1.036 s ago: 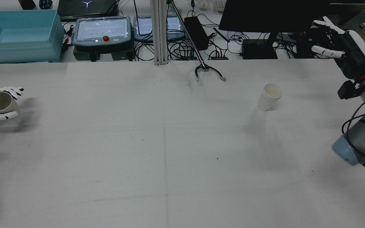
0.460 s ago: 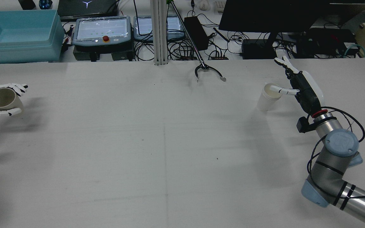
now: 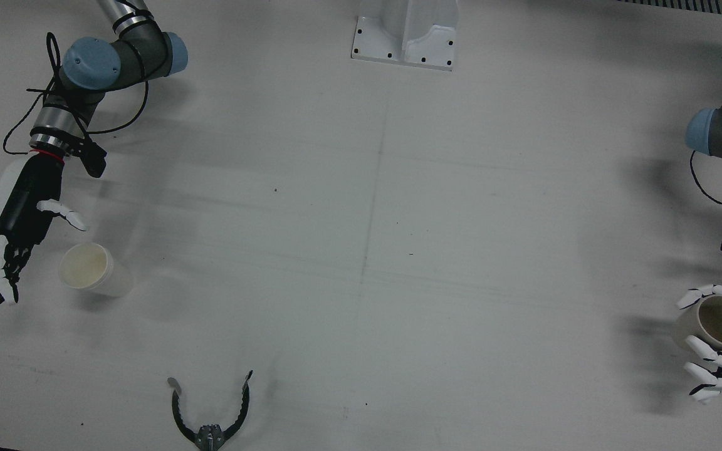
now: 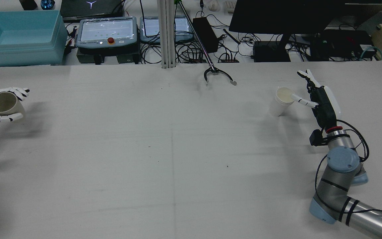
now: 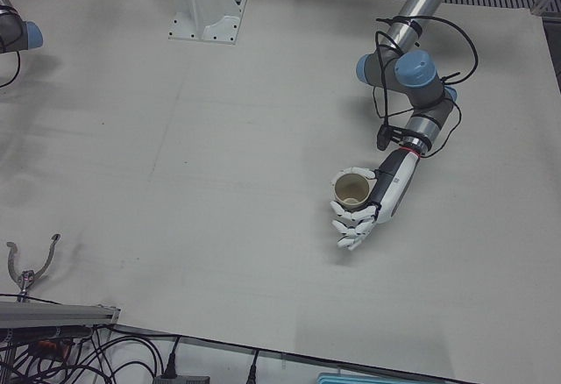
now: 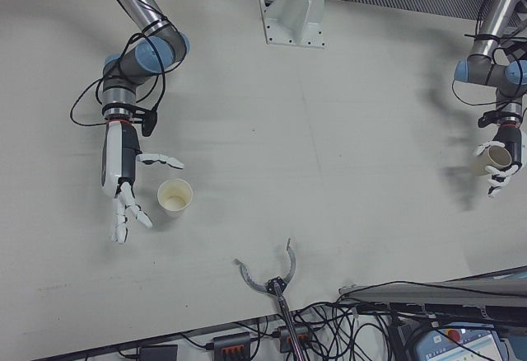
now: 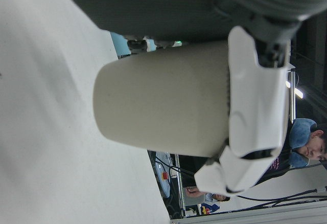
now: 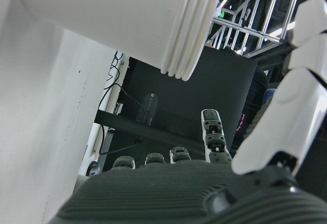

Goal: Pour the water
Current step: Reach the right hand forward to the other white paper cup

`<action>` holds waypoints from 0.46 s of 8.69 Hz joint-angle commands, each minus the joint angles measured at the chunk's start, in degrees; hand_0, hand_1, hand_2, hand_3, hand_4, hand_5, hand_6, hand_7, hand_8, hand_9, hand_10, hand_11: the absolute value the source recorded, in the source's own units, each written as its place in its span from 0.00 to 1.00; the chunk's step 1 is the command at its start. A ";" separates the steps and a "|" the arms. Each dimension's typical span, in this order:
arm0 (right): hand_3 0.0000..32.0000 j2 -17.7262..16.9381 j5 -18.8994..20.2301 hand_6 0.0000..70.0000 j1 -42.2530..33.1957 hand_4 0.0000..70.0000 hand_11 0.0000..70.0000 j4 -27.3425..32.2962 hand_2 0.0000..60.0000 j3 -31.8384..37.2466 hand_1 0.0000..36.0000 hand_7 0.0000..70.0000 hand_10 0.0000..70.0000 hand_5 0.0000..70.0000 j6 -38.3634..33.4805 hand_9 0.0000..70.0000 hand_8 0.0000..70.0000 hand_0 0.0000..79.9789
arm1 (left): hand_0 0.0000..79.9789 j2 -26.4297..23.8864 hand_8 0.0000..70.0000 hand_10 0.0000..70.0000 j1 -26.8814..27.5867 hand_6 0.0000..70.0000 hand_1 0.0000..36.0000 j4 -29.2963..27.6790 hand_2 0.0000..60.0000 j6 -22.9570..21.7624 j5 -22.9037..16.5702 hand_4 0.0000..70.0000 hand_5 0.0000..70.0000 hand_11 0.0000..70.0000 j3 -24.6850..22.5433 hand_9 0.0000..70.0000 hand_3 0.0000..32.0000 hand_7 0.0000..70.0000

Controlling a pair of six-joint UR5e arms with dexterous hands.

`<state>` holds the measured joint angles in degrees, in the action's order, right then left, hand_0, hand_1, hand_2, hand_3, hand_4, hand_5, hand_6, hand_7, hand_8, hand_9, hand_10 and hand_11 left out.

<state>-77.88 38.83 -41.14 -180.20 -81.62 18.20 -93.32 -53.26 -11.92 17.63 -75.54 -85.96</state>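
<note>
White table (image 4: 177, 159) — cluttered desks (image 4: 194, 39) behind

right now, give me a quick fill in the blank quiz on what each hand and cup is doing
1. The left hand is shut on the ____ cup.
2. The white cup stands ____ on the table, beside the right hand.
3. The right hand's fingers are ____, holding nothing.
4. The black grabber claw lies on the table's ____ edge, seen from the rear view.

Missing words: beige; upright; open; far
</note>
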 commanded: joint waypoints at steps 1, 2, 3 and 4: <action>0.12 4.14 -6.93 0.02 2.81 0.04 0.00 -0.49 0.30 6.48 0.35 0.10 0.00 0.19 -5.46 0.00 0.00 0.53 | 0.79 0.15 0.15 0.08 -0.09 0.25 0.81 0.14 0.51 -0.05 0.04 0.75 0.64 0.14 -0.52 0.28 0.00 0.65; 0.11 3.97 -6.84 0.02 3.77 0.04 0.00 -0.50 0.30 6.47 0.35 0.10 0.00 0.18 -5.28 0.00 0.00 0.53 | 0.81 0.24 0.15 0.08 -0.09 0.25 0.83 0.14 0.48 -0.05 0.04 0.75 0.65 0.14 -0.52 0.29 0.00 0.65; 0.11 3.97 -6.93 0.02 4.65 0.05 0.00 -0.50 0.32 6.74 0.36 0.10 0.00 0.17 -5.02 0.00 0.00 0.53 | 0.80 0.33 0.16 0.08 -0.09 0.25 0.83 0.14 0.50 -0.05 0.04 0.75 0.65 0.15 -0.52 0.29 0.00 0.65; 0.11 4.49 -6.49 0.02 5.44 0.04 0.00 -0.59 0.32 6.74 0.37 0.10 0.00 0.17 -4.58 0.00 0.00 0.54 | 0.80 0.24 0.16 0.08 0.00 0.25 0.83 0.14 0.52 -0.05 0.04 0.75 0.65 0.15 -0.44 0.29 0.00 0.64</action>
<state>-74.10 32.20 -37.58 -180.63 -75.36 13.11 -93.10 -53.33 -11.79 17.58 -75.50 -86.43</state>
